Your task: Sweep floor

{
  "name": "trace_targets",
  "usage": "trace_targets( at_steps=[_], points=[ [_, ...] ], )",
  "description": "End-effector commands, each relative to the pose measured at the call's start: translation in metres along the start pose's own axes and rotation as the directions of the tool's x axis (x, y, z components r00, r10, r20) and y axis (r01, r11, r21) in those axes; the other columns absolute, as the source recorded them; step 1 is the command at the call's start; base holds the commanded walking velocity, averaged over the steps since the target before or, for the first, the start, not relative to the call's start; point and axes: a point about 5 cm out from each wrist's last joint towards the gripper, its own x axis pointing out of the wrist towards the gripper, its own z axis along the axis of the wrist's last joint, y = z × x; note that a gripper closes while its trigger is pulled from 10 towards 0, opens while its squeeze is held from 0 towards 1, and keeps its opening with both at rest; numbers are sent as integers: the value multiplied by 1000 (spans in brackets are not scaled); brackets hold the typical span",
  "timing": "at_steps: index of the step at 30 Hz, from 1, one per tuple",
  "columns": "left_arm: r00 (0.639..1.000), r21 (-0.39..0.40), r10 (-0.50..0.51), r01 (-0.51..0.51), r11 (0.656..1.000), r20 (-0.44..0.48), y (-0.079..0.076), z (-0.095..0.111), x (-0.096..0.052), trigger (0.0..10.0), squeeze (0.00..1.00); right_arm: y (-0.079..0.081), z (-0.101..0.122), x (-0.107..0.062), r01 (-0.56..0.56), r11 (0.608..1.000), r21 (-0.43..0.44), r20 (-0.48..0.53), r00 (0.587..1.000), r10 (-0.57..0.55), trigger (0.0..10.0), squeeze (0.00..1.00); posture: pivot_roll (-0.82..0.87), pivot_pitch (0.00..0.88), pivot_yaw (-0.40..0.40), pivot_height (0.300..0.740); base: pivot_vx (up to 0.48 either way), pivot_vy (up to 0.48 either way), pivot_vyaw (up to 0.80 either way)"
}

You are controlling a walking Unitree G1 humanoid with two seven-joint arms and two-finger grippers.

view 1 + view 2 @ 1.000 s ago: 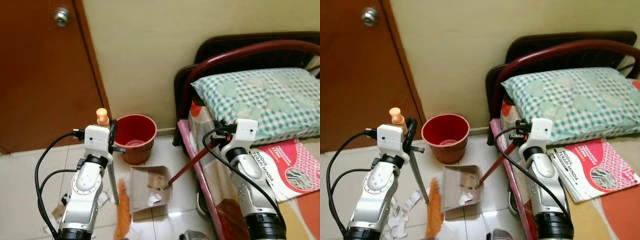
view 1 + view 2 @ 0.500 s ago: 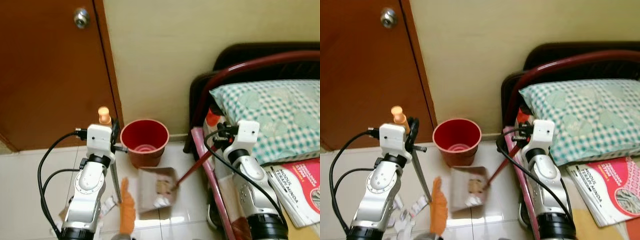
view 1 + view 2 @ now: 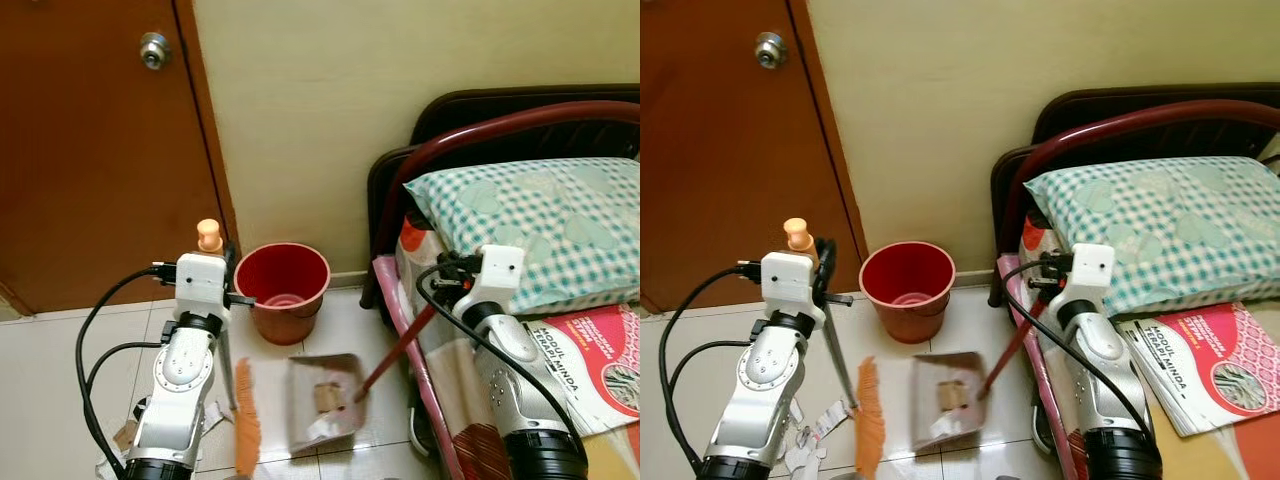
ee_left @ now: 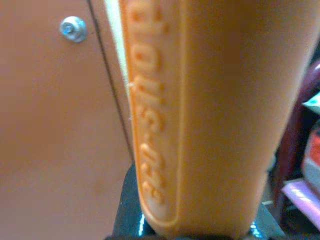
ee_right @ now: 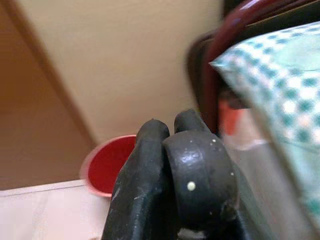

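My left gripper [image 3: 226, 276] is shut on a broom's grey shaft just below its orange handle tip [image 3: 208, 235]; that tip looms close in the left wrist view [image 4: 195, 115]. The orange bristles [image 3: 245, 430] rest on the tiled floor. Right of them a grey dustpan [image 3: 325, 400] holds paper scraps [image 3: 948, 395]. Its red handle [image 3: 395, 350] rises to my right gripper [image 3: 446, 279], which is shut on it beside the bed. The black fingers [image 5: 170, 185] are pressed together in the right wrist view. More scraps [image 3: 815, 435] lie by the broom.
A red bucket [image 3: 288, 290] stands against the yellow wall beyond the dustpan. A brown door [image 3: 100, 150] is at the left. The bed frame [image 3: 440, 130], a checked pillow [image 3: 530, 215] and a pink book [image 3: 600, 360] take up the right side.
The head camera has swung, so the whole scene shifted sideways and back. Both grippers keep their hold; broom and dustpan stay in about the same place before the bucket.
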Motion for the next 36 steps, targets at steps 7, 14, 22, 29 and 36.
trace_targets(
  at_steps=[7, 14, 22, 29, 36],
  points=[
    [994, 71, 103, -100, 992, -35, 16, -5, -2, 10000, 0, 41, 48, 6, -266, 963, 49, 101, 960, 260, 10000, 0, -27, 16, -8, 740, 0, 0, 0],
    [989, 60, 137, -134, 989, -51, 20, -8, -4, 10000, 0, 64, 84, 6, -396, 918, 21, 163, 907, 388, 10000, 0, -24, 18, -11, 740, 0, 0, 0],
    [991, 39, 125, -124, 992, -48, 13, -7, -2, 10000, 0, 76, 134, 15, -427, 904, -25, 279, 866, 416, 10000, 0, -22, 10, -11, 740, 0, 0, 0],
    [993, 23, 109, -108, 994, -50, 9, -7, 0, 10000, 0, 70, 175, 26, -310, 944, -109, 420, 847, 327, 10000, 0, -18, 11, -8, 740, 0, 0, 0],
    [994, 16, 96, -95, 995, -47, 5, -5, 1, 10000, 0, 59, 205, 41, -104, 983, -153, 542, 823, 171, 10000, 0, -12, 14, -9, 740, 0, 0, 0]
  ],
)
